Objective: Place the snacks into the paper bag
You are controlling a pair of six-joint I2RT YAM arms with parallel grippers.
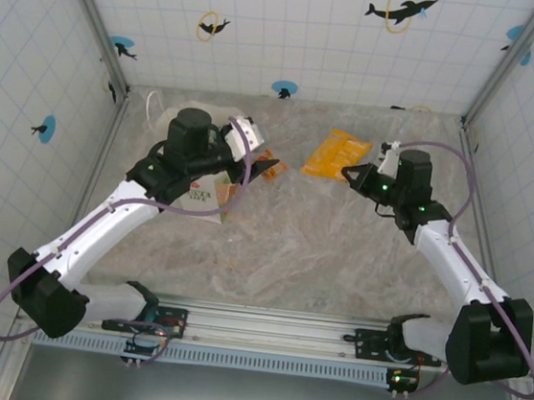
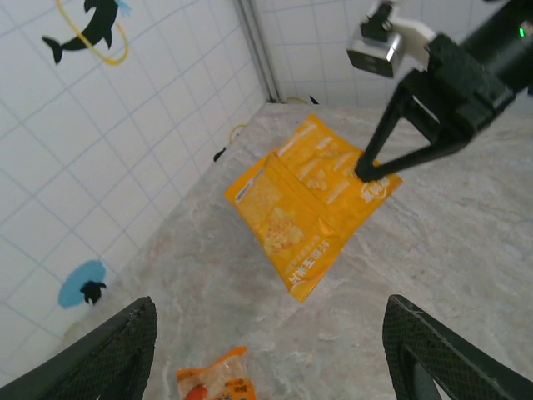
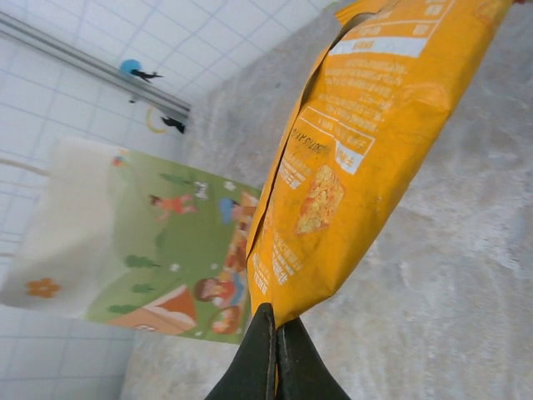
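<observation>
Right gripper [image 3: 271, 332] pinches 1 yellow-orange packet [image 3: 358, 158], probably bound next for the paper bag [image 3: 125, 242]; left gripper [image 2: 266, 354] hangs open, empty.

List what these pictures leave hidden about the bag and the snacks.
1. Top view: the left arm lies over the paper bag, hiding its mouth and whatever is inside.
2. Left wrist view: the small orange packet is cut off by the bottom edge.
3. Right wrist view: the yellow-orange packet in the right pincer runs past the top edge; its print is too small to read.
</observation>
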